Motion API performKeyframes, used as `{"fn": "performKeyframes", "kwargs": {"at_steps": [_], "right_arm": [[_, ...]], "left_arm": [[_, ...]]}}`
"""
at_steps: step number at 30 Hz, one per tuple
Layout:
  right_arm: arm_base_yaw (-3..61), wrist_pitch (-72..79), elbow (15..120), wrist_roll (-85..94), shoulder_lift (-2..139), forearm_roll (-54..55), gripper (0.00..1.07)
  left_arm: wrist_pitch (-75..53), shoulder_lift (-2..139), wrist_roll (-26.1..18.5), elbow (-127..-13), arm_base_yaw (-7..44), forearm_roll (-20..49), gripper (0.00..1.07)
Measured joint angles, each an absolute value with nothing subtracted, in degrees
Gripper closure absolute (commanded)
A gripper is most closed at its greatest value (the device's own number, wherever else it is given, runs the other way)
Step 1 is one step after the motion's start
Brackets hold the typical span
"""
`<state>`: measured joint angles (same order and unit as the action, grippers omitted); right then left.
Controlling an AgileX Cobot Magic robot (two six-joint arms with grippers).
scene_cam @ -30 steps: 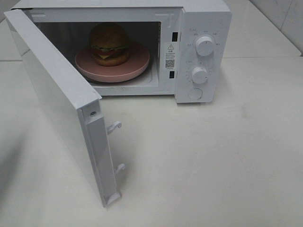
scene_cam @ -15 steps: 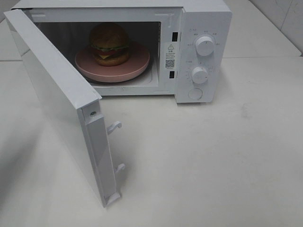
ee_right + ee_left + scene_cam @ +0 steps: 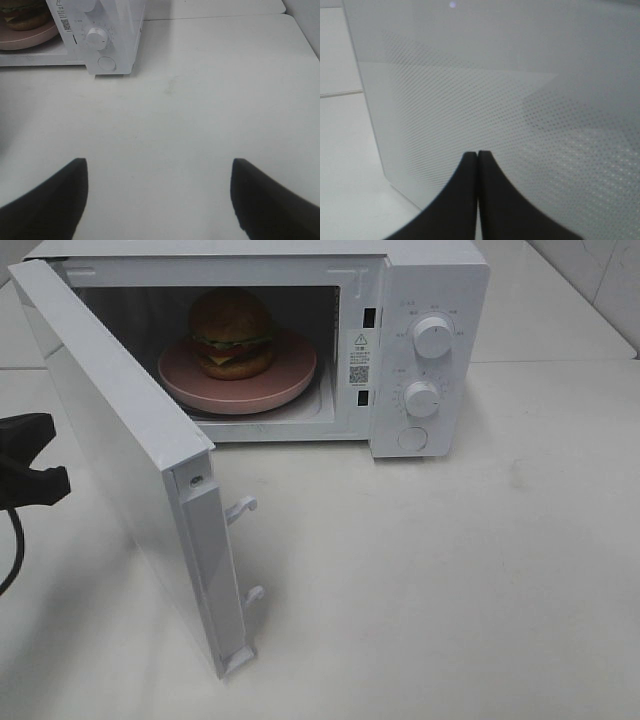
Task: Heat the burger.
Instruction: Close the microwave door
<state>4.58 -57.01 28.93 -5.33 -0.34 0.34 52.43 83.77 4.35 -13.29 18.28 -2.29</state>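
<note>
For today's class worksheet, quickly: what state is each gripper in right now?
Left gripper: closed, holding nothing, close to the microwave door.
Right gripper: open, holding nothing.

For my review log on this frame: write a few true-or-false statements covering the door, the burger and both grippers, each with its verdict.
1. The microwave door stands open. True.
2. The burger lies on the table in front of the oven. False: it sits on the pink plate inside the microwave.
3. The left gripper is shut and holds nothing. True.
4. The right gripper is shut on a dial. False: its jaws stand open over the bare table, apart from the microwave.
</note>
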Motion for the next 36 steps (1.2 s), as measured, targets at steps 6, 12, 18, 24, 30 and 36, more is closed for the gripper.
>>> {"fn": "performKeyframes", "kwargs": {"at_steps": [6,12,18,24,30,36], "right_arm": [[4.58,-57.01,28.93,-5.33,-0.34,0.34,0.32],[4.58,-57.01,28.93,-5.33,-0.34,0.34,0.32],[4.58,-57.01,28.93,-5.33,-0.34,0.34,0.32],[4.58,-57.01,28.93,-5.33,-0.34,0.34,0.32],[4.58,-57.01,28.93,-5.33,-0.34,0.34,0.32],[4.58,-57.01,28.93,-5.33,-0.34,0.34,0.32]], "left_arm": [[54.72,87.78,3.5,-15.07,24.47,4.58,1.07],[54.32,90.76,3.32,-19.42,28.19,7.73,1.07],[50.48,93.68,0.52,-26.81,32.43,10.37,1.07],[45.72,95.97,-2.92,-33.63,34.84,14.78,1.07],[41.2,98.72,-4.01,-39.99,35.18,16.04,1.07],[39.65,100.96,-4.07,-44.63,35.18,17.42,1.07]]}}
